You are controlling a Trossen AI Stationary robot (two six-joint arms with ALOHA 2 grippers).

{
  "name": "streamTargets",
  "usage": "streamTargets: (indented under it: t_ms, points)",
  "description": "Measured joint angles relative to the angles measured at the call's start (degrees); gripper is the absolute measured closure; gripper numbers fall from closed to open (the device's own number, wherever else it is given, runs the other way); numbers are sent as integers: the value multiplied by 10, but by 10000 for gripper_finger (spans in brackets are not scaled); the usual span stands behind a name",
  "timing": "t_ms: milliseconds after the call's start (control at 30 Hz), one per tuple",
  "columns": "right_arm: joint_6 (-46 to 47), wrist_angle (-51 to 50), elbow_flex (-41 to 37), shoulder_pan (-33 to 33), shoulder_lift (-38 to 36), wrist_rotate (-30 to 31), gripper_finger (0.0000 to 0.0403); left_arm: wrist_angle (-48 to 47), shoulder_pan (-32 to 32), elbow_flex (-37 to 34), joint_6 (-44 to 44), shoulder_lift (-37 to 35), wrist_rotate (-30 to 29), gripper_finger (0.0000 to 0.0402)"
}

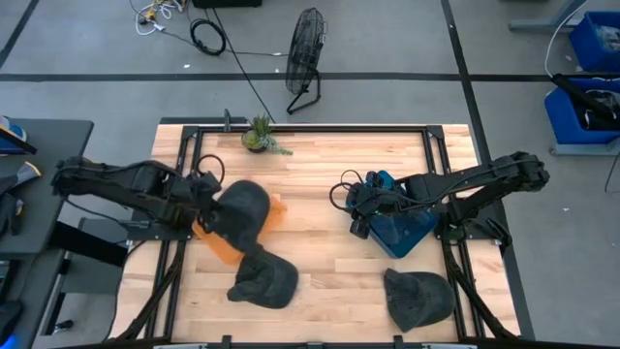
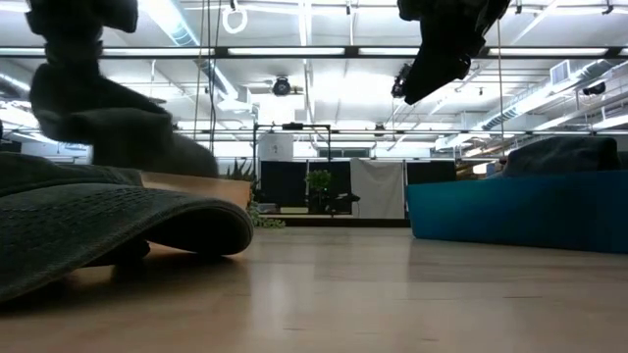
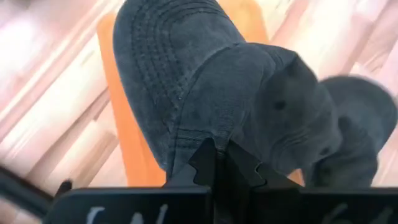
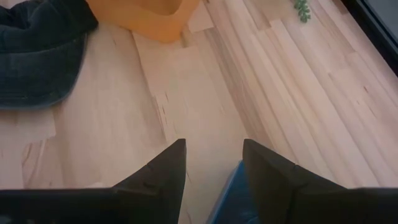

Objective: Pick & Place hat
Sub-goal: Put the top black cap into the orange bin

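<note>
The left gripper (image 1: 205, 206) has its fingers pinched tight on the edge of a dark grey hat (image 1: 240, 208), which hangs from them above an orange bin (image 1: 225, 244) directly beneath. In the left wrist view the held hat (image 3: 236, 99) fills the space just ahead of the closed fingers, with the orange bin (image 3: 127, 124) showing behind it. A second hat (image 1: 263, 279) lies on the wooden table (image 1: 320, 184) just beyond the bin, and a third hat (image 1: 418, 299) lies well apart. The right gripper (image 1: 356, 202) hovers with its fingers partly open and empty beside a blue bin (image 1: 402, 231), over bare wood.
</note>
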Motion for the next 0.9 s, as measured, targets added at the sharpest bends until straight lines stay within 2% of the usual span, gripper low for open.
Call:
streamTargets:
  t_ms: [133, 333, 533, 633, 733, 900]
  points:
    - [1, 0, 0, 0, 0, 0, 238, -41, -11, 0, -11, 0, -2, 386]
    - [1, 0, 0, 0, 0, 0, 238, -50, -14, 9, 8, 0, -10, 385]
    - [-1, 0, 0, 0, 0, 0, 238, -53, -14, 82, 40, 1, -25, 386]
    - [-1, 2, 0, 0, 0, 0, 238, -66, -14, 111, 89, 1, -30, 386]
    - [-1, 2, 0, 0, 0, 0, 238, -79, -14, 111, 139, 1, -30, 386]
    - [-1, 1, 0, 0, 0, 0, 238, -107, -14, 71, 128, 12, -28, 387]
